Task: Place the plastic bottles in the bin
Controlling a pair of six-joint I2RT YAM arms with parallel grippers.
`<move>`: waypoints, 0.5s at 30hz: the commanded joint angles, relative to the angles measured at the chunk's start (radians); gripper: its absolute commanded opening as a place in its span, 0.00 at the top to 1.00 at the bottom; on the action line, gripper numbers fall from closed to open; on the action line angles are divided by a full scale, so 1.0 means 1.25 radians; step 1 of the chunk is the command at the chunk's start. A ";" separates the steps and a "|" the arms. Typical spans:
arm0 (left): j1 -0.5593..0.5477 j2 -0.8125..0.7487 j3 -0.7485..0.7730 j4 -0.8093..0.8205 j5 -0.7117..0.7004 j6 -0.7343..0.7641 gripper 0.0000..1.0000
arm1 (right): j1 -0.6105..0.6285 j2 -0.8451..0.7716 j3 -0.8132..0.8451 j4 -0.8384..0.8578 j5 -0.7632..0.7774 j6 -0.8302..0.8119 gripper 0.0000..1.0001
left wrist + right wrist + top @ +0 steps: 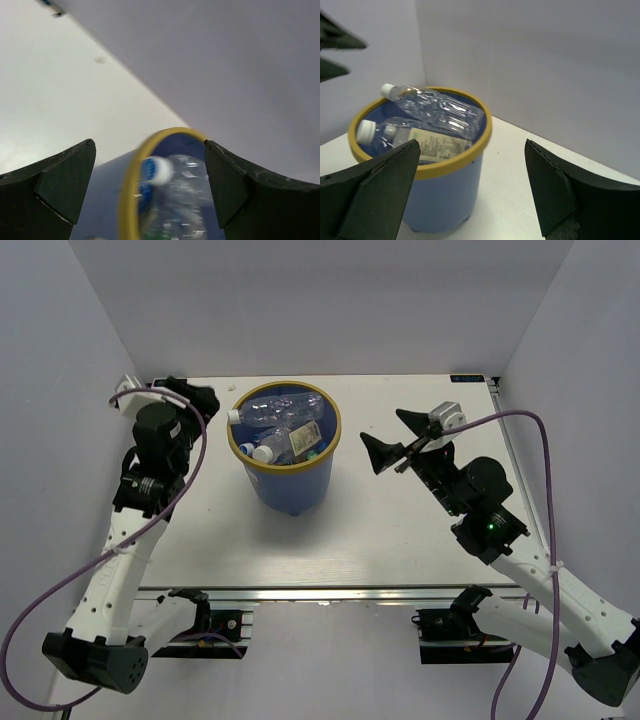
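Note:
The blue bin (290, 485) with a yellow rim (240, 455) stands on the table left of centre, and plastic bottles are piled inside. A clear bottle (280, 408) lies across the top, over a pale-labelled one (300, 438). My left gripper (208, 400) hangs open just left of the rim, nothing between its fingers. In the left wrist view, blurred, the left gripper (149, 143) frames the rim (129, 185) and a white-capped clear bottle (165, 172). My right gripper (390, 437) is open and empty to the bin's right. From there the right gripper (472, 142) faces the bin (445, 195), the clear bottle (437, 107) and the labelled bottle (432, 142).
White walls close in the table at the back and on both sides. The white tabletop (400, 540) shows bare between the bin and the right arm. Purple cables loop from both arms.

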 commanded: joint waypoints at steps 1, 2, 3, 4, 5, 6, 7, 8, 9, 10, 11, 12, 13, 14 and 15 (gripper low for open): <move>-0.002 -0.048 -0.069 -0.160 -0.170 -0.016 0.02 | -0.002 -0.041 -0.026 -0.026 0.115 0.027 0.11; -0.002 -0.061 -0.078 -0.176 -0.192 -0.025 0.02 | -0.002 -0.047 -0.035 -0.023 0.119 0.033 0.11; -0.002 -0.089 -0.092 -0.204 -0.210 -0.044 0.02 | -0.002 -0.063 -0.048 -0.017 0.115 0.038 0.11; -0.003 -0.103 -0.098 -0.213 -0.234 -0.053 0.02 | -0.002 -0.072 -0.078 -0.003 0.110 0.038 0.11; -0.002 -0.117 -0.104 -0.216 -0.238 -0.057 0.02 | -0.002 -0.079 -0.092 0.026 0.098 0.058 0.11; -0.003 -0.146 -0.115 -0.206 -0.239 -0.052 0.02 | -0.002 -0.089 -0.102 0.037 0.075 0.058 0.11; -0.002 -0.157 -0.119 -0.202 -0.241 -0.048 0.02 | -0.002 -0.093 -0.115 0.043 0.064 0.058 0.11; -0.002 -0.167 -0.119 -0.205 -0.247 -0.047 0.02 | -0.003 -0.094 -0.118 0.047 0.060 0.059 0.11; -0.003 -0.174 -0.119 -0.212 -0.252 -0.048 0.02 | -0.002 -0.095 -0.119 0.042 0.067 0.058 0.11; -0.003 -0.185 -0.120 -0.215 -0.258 -0.049 0.02 | -0.002 -0.095 -0.119 0.041 0.081 0.058 0.11; -0.002 -0.189 -0.122 -0.216 -0.271 -0.049 0.02 | -0.002 -0.094 -0.124 0.038 0.094 0.060 0.10; -0.003 -0.193 -0.125 -0.219 -0.276 -0.051 0.02 | -0.002 -0.090 -0.126 0.038 0.117 0.063 0.11; -0.003 -0.195 -0.128 -0.222 -0.282 -0.053 0.02 | -0.002 -0.088 -0.126 0.034 0.126 0.064 0.11; -0.002 -0.195 -0.131 -0.224 -0.285 -0.054 0.02 | -0.002 -0.086 -0.126 0.031 0.130 0.065 0.11; -0.003 -0.194 -0.136 -0.226 -0.288 -0.054 0.02 | -0.002 -0.082 -0.126 0.028 0.133 0.066 0.11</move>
